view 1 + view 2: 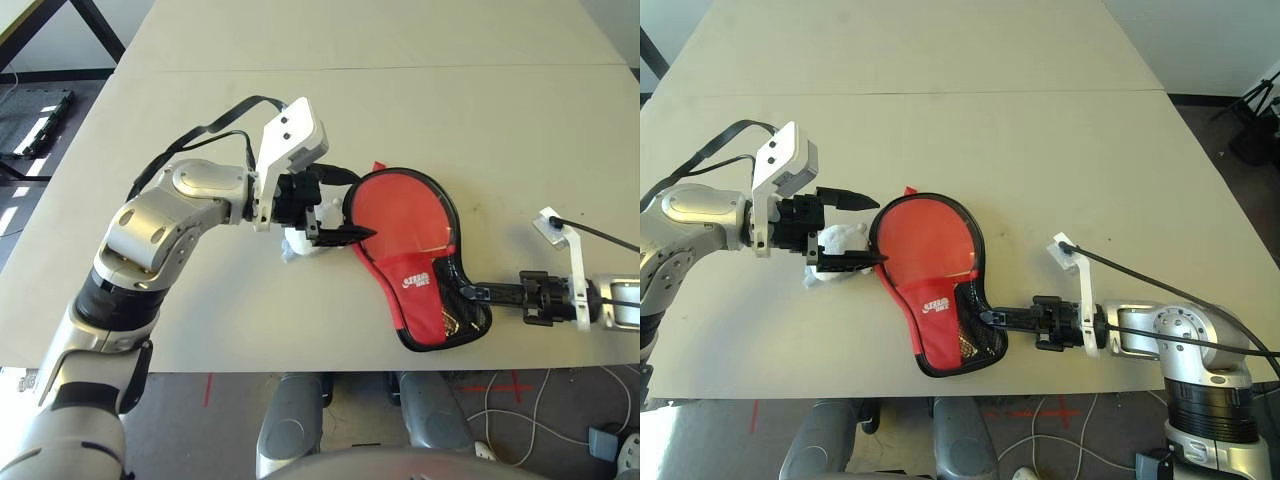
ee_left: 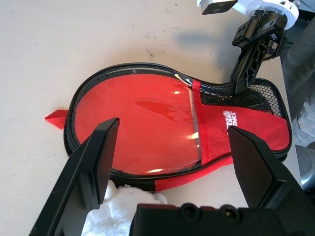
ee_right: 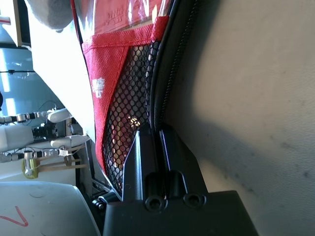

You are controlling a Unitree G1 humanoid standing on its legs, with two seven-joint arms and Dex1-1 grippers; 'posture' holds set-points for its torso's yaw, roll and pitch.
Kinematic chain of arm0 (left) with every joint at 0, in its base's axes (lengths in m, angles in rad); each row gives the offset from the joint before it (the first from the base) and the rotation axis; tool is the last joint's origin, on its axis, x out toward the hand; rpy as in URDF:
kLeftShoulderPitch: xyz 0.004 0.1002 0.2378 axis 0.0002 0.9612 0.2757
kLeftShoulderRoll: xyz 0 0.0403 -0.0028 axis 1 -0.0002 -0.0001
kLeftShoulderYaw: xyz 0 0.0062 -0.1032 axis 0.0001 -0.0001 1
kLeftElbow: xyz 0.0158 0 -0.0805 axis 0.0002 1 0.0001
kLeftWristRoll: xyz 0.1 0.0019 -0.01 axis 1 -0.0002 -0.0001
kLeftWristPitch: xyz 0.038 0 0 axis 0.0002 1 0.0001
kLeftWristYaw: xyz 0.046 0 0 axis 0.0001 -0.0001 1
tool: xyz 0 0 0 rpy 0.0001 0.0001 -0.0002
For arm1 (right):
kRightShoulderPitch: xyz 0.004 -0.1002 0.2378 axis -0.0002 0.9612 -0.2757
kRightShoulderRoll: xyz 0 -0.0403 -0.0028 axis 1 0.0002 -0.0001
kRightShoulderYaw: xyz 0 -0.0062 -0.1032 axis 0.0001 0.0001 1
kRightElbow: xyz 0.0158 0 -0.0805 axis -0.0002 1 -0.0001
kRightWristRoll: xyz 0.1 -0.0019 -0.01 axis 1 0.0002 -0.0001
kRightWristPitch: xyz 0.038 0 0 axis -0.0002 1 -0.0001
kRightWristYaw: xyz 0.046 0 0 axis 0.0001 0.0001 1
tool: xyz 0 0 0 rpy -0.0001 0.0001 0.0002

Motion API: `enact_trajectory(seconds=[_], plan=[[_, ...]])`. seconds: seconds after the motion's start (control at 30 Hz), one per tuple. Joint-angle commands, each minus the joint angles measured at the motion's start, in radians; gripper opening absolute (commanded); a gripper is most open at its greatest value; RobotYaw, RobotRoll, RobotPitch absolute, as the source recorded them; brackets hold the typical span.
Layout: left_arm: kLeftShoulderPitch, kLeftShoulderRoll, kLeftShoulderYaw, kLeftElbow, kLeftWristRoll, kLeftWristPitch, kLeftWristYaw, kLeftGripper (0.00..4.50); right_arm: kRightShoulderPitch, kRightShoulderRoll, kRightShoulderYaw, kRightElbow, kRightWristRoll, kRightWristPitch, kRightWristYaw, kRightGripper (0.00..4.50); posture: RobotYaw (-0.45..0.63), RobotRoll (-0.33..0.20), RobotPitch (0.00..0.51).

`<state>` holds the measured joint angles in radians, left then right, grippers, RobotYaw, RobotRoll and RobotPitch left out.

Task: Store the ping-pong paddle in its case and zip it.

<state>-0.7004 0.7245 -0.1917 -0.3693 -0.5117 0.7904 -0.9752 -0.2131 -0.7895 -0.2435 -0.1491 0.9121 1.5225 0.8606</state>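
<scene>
Already the red paddle-shaped fabric case lay flat near the table's front edge. The right gripper, clamped shut at its black zipper edging, risked dragging it; the left gripper hung wide open, empty, steadying nothing.

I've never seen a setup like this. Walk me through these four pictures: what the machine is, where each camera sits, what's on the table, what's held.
It is a humanoid robot with two arms at a table. Two pictures look down from its head; two come from cameras on its wrists. A red paddle-shaped case lies on the table, red showing through its clear window, a whitish plush toy beside it. The left gripper hangs open at the case's round end. The right gripper is shut at the black zipper edging near the mesh pocket; whether it pinches the zipper pull is unclear.
</scene>
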Motion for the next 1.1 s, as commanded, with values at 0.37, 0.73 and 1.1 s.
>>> enact_trajectory(seconds=[0.37,0.73,1.1], plan=[[0.022,0.009,-0.007,0.005,0.014,-0.01,-0.021,4.5,-0.018,-0.311,0.153,0.029,-0.097,-0.303,0.276,3.02,-0.08,0.0,0.251],[0.03,0.045,0.018,0.026,0.021,-0.012,-0.024,4.5,-0.223,-0.241,0.187,0.267,-0.292,-0.799,0.455,4.49,-0.08,0.0,0.246],[0.057,0.103,0.016,0.071,0.087,-0.035,-0.019,4.5,-0.489,0.019,0.389,0.52,-0.597,-1.274,0.519,4.49,-0.08,0.0,0.239]])
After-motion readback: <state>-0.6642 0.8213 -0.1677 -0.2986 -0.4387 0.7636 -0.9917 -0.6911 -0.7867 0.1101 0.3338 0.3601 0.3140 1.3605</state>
